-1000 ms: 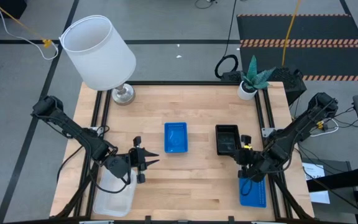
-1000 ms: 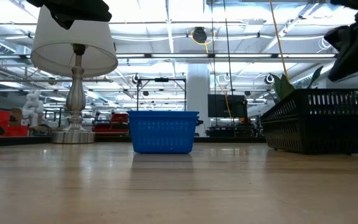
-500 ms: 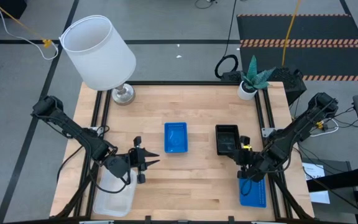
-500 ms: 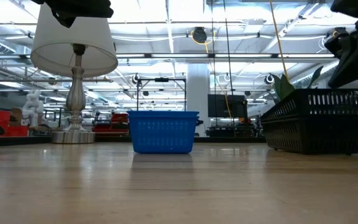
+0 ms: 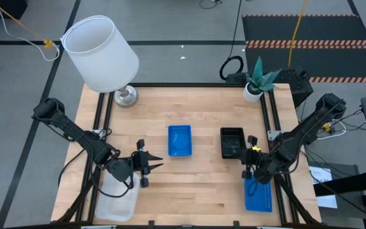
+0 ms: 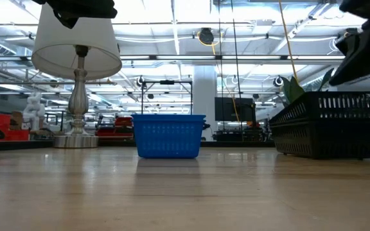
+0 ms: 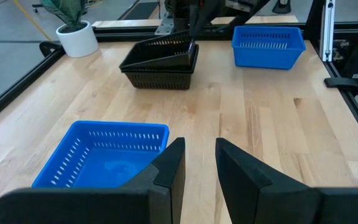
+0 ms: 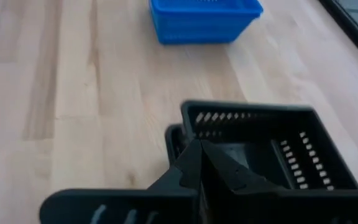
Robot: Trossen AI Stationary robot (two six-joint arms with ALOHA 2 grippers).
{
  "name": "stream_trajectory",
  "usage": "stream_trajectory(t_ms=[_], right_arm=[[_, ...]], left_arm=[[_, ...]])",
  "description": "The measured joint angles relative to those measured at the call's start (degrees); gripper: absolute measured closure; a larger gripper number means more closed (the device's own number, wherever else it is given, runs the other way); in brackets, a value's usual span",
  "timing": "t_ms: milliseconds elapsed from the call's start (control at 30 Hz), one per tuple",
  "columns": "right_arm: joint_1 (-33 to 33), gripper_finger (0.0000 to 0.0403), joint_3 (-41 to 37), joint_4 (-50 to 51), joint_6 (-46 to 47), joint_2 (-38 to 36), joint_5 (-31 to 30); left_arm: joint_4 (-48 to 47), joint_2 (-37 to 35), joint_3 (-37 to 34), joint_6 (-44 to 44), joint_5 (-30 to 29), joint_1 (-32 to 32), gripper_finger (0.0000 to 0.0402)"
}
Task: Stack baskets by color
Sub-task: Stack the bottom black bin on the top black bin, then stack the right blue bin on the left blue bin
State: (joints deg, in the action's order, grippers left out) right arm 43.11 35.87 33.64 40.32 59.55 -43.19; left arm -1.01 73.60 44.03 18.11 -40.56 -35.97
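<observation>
Two black baskets (image 5: 232, 142) sit one in the other right of centre; the upper one (image 7: 157, 46) lies tilted, its raised end toward my right gripper (image 5: 249, 156). That gripper is shut, its tips at the stack's near right corner. One blue basket (image 5: 180, 140) stands on its bottom at the table's middle. Another blue basket (image 5: 258, 196) is at the near right edge. A clear basket (image 5: 116, 200) lies at the near left. My left gripper (image 5: 150, 164) hovers open and empty, left of the middle blue basket (image 7: 101, 155). My right gripper's shut fingertips (image 8: 199, 149) meet the upper black basket at its end wall near a corner (image 8: 188, 121), slanting down from the table's near right. Whether they pinch the wall or only rest against it I cannot tell. That end stands raised (image 7: 190, 45); the other sits in the lower basket.
A lamp with a white shade (image 5: 100, 54) stands at the far left corner and a small potted plant (image 5: 256, 83) at the far right. Bare wood lies between the baskets and along the near middle edge.
My right gripper has rolled a little where it stands at the black baskets; its fingers stay shut. The baskets stand as before.
</observation>
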Motion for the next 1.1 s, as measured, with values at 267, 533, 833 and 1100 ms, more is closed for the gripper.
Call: stream_trajectory(t_ms=[267,533,833,1100], right_arm=[[-0.02,0.0403,-4.13,-4.00,2.16,0.02,0.89],[-0.02,0.0403,-4.54,-5.62,2.06,0.02,1.46],[1.85,0.0402,5.19,-5.40,0.62,0.25,8.34],[8.46,0.0378,21.93,7.85,9.72,12.85,18.94]], left_arm=[[0.00,0.00,0.00,0.00,0.02,0.00,0.0309],[0.00,0.00,0.00,0.04,0.07,0.00,0.0309],[0.00,0.00,0.00,0.07,0.07,0.00,0.0309],[-0.01,0.00,0.00,0.95,0.15,-0.02,0.0309]])
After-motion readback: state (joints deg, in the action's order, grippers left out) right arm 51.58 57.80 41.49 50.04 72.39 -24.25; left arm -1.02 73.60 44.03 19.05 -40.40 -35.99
